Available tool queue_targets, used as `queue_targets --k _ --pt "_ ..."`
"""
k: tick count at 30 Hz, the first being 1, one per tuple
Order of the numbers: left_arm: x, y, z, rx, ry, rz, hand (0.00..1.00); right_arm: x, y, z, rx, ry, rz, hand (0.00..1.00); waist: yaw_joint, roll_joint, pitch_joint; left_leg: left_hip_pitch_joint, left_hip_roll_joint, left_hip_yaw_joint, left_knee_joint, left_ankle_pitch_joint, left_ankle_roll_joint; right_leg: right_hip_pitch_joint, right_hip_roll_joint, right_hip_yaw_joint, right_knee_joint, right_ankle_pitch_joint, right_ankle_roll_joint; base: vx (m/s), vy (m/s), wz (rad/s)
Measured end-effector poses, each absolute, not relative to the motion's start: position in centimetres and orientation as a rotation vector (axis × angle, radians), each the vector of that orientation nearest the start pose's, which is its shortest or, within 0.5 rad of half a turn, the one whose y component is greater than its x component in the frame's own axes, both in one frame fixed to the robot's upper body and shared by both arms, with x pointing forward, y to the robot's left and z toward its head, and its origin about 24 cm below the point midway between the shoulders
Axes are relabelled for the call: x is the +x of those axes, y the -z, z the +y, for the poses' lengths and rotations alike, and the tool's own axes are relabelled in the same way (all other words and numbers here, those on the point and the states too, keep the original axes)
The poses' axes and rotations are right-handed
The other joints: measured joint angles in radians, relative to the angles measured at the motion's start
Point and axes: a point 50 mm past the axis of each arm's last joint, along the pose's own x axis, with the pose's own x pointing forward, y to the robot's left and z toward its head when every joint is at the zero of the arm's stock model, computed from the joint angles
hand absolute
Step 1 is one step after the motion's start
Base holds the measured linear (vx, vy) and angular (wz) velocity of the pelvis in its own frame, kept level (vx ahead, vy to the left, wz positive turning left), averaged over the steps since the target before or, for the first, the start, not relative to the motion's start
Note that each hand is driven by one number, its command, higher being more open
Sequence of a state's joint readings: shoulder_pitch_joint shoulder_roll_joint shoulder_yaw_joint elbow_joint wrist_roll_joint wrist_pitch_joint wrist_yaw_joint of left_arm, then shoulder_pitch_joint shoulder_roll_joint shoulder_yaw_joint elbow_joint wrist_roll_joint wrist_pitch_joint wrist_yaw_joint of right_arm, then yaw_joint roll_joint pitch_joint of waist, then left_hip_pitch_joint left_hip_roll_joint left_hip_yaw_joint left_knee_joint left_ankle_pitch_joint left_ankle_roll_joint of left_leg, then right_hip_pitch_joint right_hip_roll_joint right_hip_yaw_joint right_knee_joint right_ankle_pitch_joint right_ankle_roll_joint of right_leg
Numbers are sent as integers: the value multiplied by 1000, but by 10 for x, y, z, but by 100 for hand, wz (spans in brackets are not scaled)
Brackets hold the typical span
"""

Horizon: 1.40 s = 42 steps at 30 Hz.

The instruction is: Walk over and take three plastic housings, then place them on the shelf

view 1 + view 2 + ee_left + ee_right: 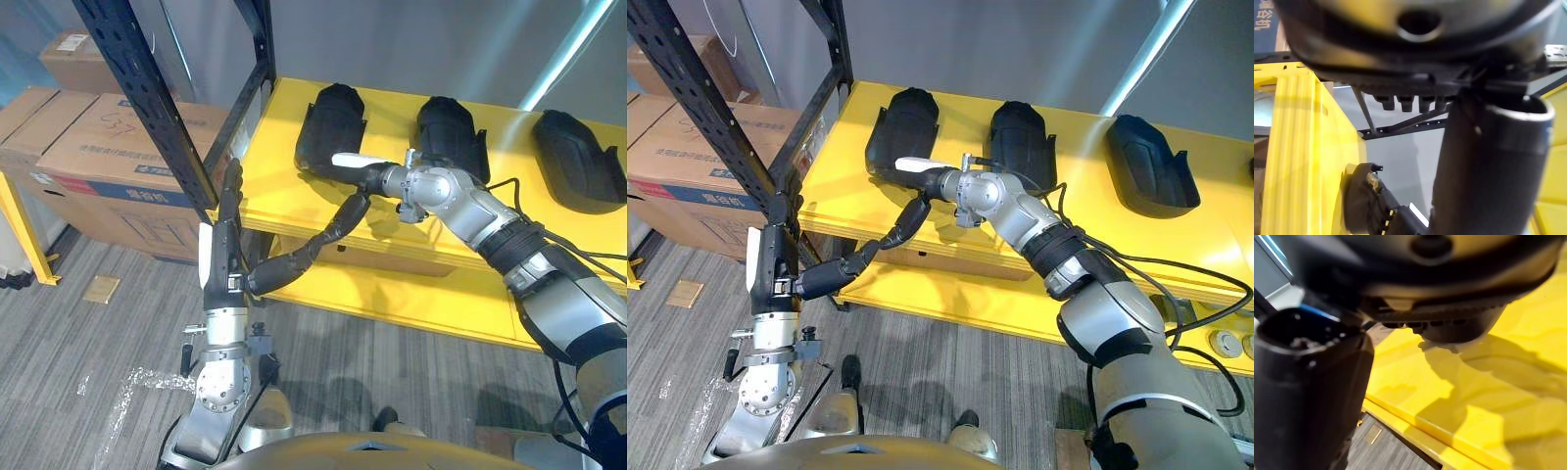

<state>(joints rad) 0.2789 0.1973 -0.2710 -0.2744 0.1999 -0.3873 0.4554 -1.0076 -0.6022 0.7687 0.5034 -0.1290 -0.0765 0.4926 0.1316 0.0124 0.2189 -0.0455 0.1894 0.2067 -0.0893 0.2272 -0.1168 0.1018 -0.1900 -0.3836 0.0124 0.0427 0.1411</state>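
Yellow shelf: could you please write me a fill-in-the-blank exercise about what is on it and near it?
1. On the yellow shelf lie ____ black housings.
2. The right robot hand, above the shelf, has a ____ cover on its back.
3. The cardboard boxes stand to the robot's ____ of the shelf.
4. The left robot hand holds its fingers straight, pointing ____.
Missing words: three; white; left; up.
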Motion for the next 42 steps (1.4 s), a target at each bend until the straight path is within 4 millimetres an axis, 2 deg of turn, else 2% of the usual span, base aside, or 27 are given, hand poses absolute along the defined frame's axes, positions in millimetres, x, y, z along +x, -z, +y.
queue_targets --k 19,24,26,30,32,35,40,42 --pt "185 -78 139 202 -136 -413 100 364 -165 -102 -1202 -877 -140 100 -1 -11 1 1 0 6 0 5 6 -3 0 4 2 2 -1 -1 0 0" --pt "185 -77 139 203 -135 -412 100 361 -163 -101 -1169 -817 -254 100 -1 -14 1 1 1 6 0 2 3 -4 0 6 2 3 -1 -1 0 -1" --pt "185 -77 139 204 -135 -409 100 360 -170 -98 -1146 -772 -350 100 -2 -15 0 1 1 7 0 3 3 -6 0 9 2 4 0 -1 -1 -4" --pt "186 -69 139 214 -135 -377 100 355 -203 -94 -1078 -652 -571 100 -4 -16 0 2 1 10 0 6 7 -7 0 14 1 10 9 0 0 0" --pt "186 -64 140 221 -141 -356 100 351 -225 -96 -1035 -560 -685 100 -4 -19 -3 5 1 15 0 6 7 -7 0 19 1 11 9 0 0 -5" --pt "186 -62 142 221 -160 -348 100 347 -244 -98 -1038 -476 -779 100 -5 -22 -4 14 1 24 0 6 7 -5 -1 30 1 12 10 -7 -2 -9" --pt "186 -63 143 214 -180 -360 100 333 -279 -113 -1038 -347 -918 100 -32 -21 -7 20 3 37 0 -2 -3 -6 -2 39 -2 14 10 -21 1 -6" --pt "185 -64 143 205 -180 -379 100 324 -303 -128 -997 -225 -975 100 -48 -22 -15 21 4 55 0 -5 -6 -13 0 59 -16 22 8 -28 3 -20"
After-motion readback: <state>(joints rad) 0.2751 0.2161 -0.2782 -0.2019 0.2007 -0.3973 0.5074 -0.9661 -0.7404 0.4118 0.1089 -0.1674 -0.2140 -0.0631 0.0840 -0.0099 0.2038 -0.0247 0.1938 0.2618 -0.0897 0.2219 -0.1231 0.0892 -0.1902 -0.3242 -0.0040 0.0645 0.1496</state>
